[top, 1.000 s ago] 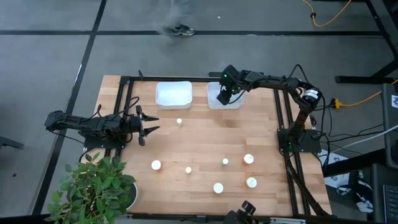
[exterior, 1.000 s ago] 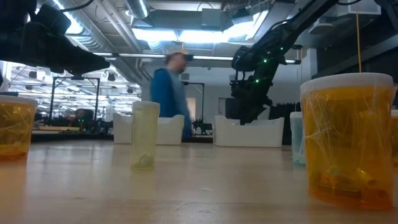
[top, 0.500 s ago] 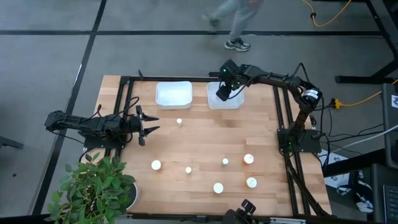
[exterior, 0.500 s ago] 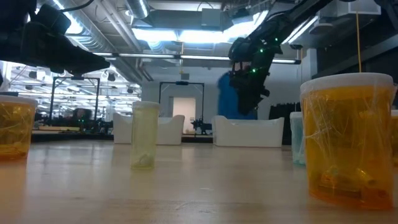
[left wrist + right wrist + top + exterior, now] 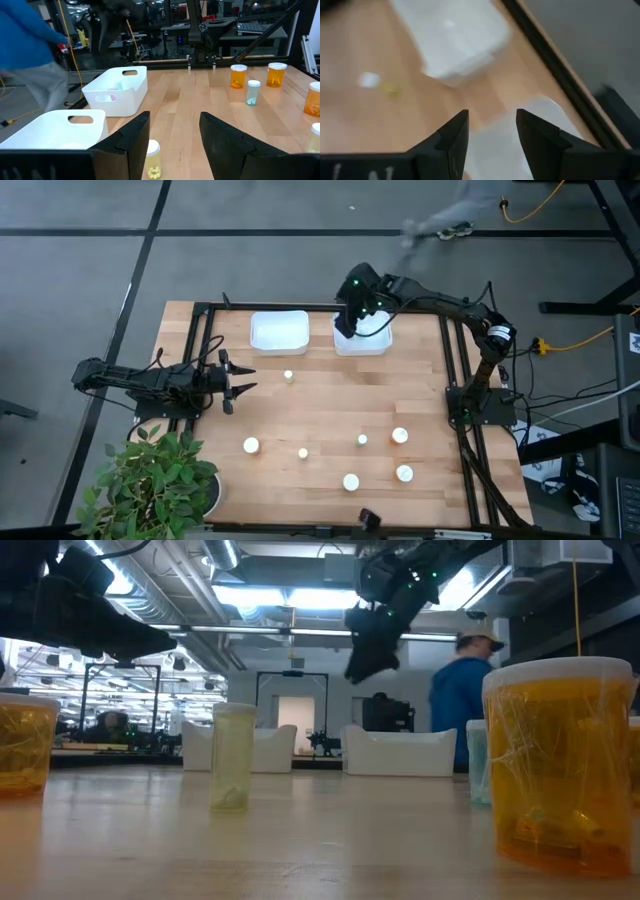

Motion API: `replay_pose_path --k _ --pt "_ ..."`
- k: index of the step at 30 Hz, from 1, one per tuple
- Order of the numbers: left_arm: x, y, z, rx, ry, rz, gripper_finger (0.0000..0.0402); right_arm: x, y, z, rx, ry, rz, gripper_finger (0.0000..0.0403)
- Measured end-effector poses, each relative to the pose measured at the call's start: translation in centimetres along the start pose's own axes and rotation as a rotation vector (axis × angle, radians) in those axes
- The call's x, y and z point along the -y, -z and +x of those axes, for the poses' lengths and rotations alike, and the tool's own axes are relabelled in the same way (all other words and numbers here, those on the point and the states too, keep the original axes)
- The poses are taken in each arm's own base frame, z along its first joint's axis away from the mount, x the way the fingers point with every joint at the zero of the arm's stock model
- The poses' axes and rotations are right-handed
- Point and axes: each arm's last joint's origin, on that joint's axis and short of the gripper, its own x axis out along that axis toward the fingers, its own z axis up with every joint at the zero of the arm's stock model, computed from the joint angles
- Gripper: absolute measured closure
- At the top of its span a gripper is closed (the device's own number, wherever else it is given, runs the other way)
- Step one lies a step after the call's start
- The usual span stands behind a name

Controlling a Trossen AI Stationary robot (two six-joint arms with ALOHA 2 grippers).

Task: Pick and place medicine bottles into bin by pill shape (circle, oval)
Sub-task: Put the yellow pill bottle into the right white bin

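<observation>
potted plant (image 5: 155, 485) beside table (image 5: 320, 395), person (image 5: 462, 700) behind

Bright overhead light, blurred right-wrist view

Landmark: right white bin (image 5: 400, 752), far across table (image 5: 300, 840). Right gripper (image 5: 368, 652) hangs above it, left of its middle. Left bin (image 5: 270, 748) beside. Pale bottle (image 5: 233, 756) nearer, left. Orange bottle (image 5: 557, 762) close, right. Person (image 5: 462, 700) behind bin's right end.
</observation>
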Motion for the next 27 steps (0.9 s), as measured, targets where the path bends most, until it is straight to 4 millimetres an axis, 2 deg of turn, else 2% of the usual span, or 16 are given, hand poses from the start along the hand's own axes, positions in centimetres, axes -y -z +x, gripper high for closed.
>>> replay_pose_path --k 6,12,24,27 --pt "0.0 0.0 0.0 0.0 0.0 0.0 0.0235 -3.3 -0.4 0.7 0.054 -0.154 -0.134 0.0235" --pt "0.0 0.0 0.0 0.0 0.0 0.0 0.0235 -6.7 -0.5 1.1 0.091 -0.212 -0.24 0.0235" --pt "0.0 0.0 0.0 0.001 0.0 0.001 0.0235 -13.1 0.5 1.3 0.083 -0.326 -0.346 0.0235" --pt "0.0 0.0 0.0 0.0 0.0 0.002 0.0235 -14.6 0.9 1.2 0.074 -0.354 -0.329 0.0235"
